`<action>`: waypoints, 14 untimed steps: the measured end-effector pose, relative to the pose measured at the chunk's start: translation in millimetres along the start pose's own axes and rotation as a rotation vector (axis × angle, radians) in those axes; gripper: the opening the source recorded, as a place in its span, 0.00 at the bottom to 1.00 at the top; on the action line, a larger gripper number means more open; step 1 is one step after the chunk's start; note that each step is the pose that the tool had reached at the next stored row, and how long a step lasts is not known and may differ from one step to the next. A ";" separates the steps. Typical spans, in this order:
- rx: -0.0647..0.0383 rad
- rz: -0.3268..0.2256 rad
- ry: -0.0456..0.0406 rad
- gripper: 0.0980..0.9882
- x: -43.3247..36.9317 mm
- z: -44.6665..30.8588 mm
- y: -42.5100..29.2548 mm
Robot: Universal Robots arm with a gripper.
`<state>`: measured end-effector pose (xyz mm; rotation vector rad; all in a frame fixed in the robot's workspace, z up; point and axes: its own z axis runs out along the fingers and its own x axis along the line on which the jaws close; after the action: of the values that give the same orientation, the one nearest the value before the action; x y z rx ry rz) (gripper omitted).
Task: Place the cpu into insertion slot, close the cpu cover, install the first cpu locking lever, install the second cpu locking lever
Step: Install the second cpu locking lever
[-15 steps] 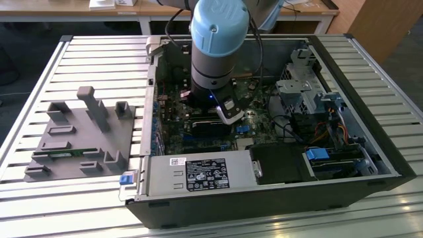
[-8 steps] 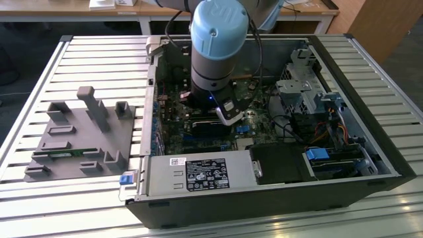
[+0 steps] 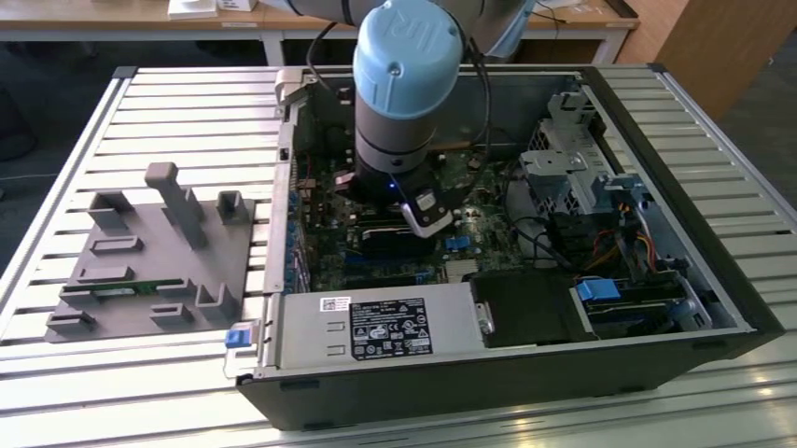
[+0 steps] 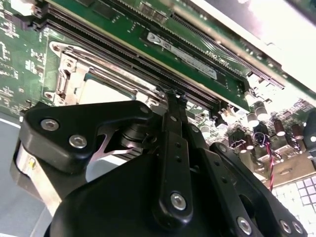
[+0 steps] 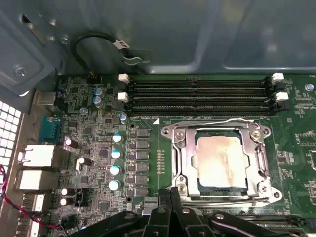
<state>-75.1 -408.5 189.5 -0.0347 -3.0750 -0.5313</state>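
**Already the chip sits in its socket**

Here the cpu [image 5: 221,161] lies flat inside the insertion slot [image 5: 193,163], and the cpu cover [image 5: 258,163] is folded down around it, so the metal top shows through the window. The socket is on the green motherboard [image 5: 148,123], just beside the long memory slots [image 5: 197,94], inside the open computer case [image 3: 697,308] that lies on the desk [image 3: 187,112]. The pincer [image 5: 170,195] hangs low at the socket's edge, its fingers pressed together and holding nothing, probably to push a thin lever.
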 end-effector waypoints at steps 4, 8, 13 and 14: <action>-0.006 0.000 0.0002 0.02 0.8 2.4 -0.5; -0.010 0.000 0.0005 0.02 1.4 4.0 0.1; -0.012 0.000 0.0003 0.02 1.7 4.6 1.3; -0.011 0.000 0.0003 0.02 1.7 4.8 1.9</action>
<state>-76.8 -405.0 185.7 -0.0345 -3.0719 -0.5484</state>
